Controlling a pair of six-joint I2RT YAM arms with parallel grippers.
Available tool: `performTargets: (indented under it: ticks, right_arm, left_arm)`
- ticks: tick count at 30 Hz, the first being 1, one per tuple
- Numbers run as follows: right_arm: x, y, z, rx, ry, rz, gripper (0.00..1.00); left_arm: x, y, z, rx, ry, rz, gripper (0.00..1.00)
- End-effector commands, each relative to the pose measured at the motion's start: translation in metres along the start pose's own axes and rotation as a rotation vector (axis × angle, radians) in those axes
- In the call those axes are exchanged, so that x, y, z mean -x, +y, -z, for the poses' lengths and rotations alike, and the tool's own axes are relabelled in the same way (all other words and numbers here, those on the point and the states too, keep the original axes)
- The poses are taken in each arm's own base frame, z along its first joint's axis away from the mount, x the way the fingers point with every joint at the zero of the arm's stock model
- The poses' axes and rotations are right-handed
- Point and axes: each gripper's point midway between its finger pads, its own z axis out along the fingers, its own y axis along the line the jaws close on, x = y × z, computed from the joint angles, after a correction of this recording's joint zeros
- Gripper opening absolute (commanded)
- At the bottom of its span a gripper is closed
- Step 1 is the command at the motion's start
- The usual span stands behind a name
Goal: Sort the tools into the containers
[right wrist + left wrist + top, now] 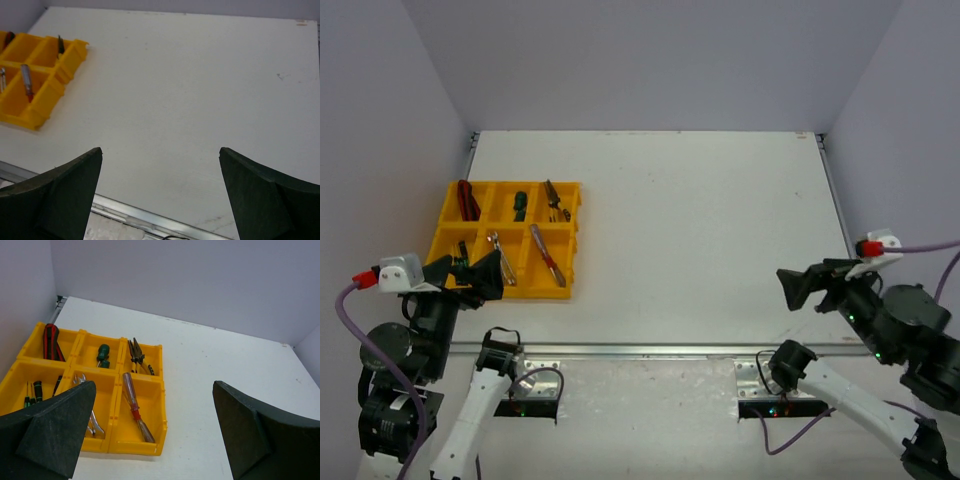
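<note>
Looking at the table (700, 250): white top, walled on three sides; no loose tool shows on it in any view.
Yellow organizer tray (576, 240): on the left side of the table, nearer its front edge than its back; six compartments in two rows of three.
Left gripper (478, 278): by the tray's near-left corner, jaws spread wide with nothing between them; it seems to be raised above the tray, though I cannot be sure of the height.
Right gripper (792, 288): well apart from the tray, over the right front of the table, jaws wide and holding nothing.
Red-handled tool (134, 407): lies along the near-right compartment; knife or screwdriver, I cannot say.
Silver wrenches (92, 422): near-middle compartment, partly hidden behind the left finger.
Red-black-handled pliers (50, 342): far-left compartment.
Pliers (136, 356): far-right compartment, tips toward the back wall.
Green-handled screwdriver (103, 355): far-middle compartment.
Small screwdrivers (36, 390): near-left compartment, several side by side.
Progress: every tool I can find sits inside the tray, so the sorting looks done or nearly so.
Step in hand: probably a last check and a pull-back.
Doing it well: lift the left arm straight up before drawing it home, so a finger does not catch the near rim and shove the tray; keep both sets of jaws wide.
</note>
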Motion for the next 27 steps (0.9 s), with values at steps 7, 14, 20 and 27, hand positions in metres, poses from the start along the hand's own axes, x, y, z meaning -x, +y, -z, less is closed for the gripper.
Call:
performTargets:
  ticks: [7,14,20,27]
  right_arm:
    - [-0.004,-0.013,0.033,0.002,0.085,0.017,0.99]
    - [-0.020,-0.028,0.006,-0.146,0.127,0.087,0.99]
    - [-0.023,-0.040,-0.012,-0.268,0.109,0.110,0.99]
    - [-0.021,-0.046,-0.016,-0.300,0.078,0.129,0.99]
  left_arm:
    - [-0.010,-0.003,0.002,-0.024,0.006,0.045,1.00]
    - [-0.021,-0.002,0.001,-0.019,0.041,0.055,1.00]
    - [-0.022,-0.001,0.000,-0.011,0.044,0.057,1.00]
    - [-0.022,0.004,0.003,0.013,0.037,0.070,1.00]
